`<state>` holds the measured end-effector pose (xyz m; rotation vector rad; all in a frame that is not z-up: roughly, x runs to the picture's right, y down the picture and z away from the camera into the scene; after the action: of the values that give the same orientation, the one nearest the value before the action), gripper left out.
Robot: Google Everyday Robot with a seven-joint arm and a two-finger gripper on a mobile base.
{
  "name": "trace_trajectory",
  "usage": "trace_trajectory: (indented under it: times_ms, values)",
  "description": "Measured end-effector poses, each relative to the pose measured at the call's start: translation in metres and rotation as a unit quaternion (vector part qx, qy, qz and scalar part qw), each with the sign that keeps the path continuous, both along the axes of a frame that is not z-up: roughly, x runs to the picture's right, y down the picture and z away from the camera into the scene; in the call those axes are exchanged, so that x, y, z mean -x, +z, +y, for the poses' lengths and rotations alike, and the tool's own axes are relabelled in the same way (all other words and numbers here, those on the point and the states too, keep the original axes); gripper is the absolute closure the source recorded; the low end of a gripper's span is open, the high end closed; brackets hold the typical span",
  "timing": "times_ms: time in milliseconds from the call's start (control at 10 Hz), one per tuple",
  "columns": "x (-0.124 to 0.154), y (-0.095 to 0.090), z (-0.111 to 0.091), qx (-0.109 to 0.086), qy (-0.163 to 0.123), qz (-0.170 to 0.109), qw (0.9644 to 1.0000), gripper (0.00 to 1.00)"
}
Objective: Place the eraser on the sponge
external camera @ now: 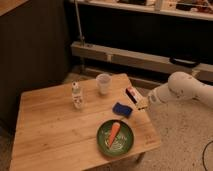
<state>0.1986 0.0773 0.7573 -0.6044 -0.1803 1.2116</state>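
Pincer (pixel 142 104) shut on eraser (pixel 131 93), arm (pixel 187 90) outstretched.

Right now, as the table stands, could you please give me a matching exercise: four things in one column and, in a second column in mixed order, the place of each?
Things:
1. eraser
2. sponge
3. carrot
4. bottle

Places:
A. on the green plate
B. upright, left of the cup
C. above the right edge of the table, held in the end effector
D. between the eraser and the green plate

Pairs: 1-C, 2-D, 3-A, 4-B.
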Motion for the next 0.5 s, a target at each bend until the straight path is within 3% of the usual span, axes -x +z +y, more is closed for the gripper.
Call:
trace_trajectory:
  times_ms: [500]
  values:
    - [-0.001,0.013,0.03,0.015,-0.001,-0.012,0.9998,1.0]
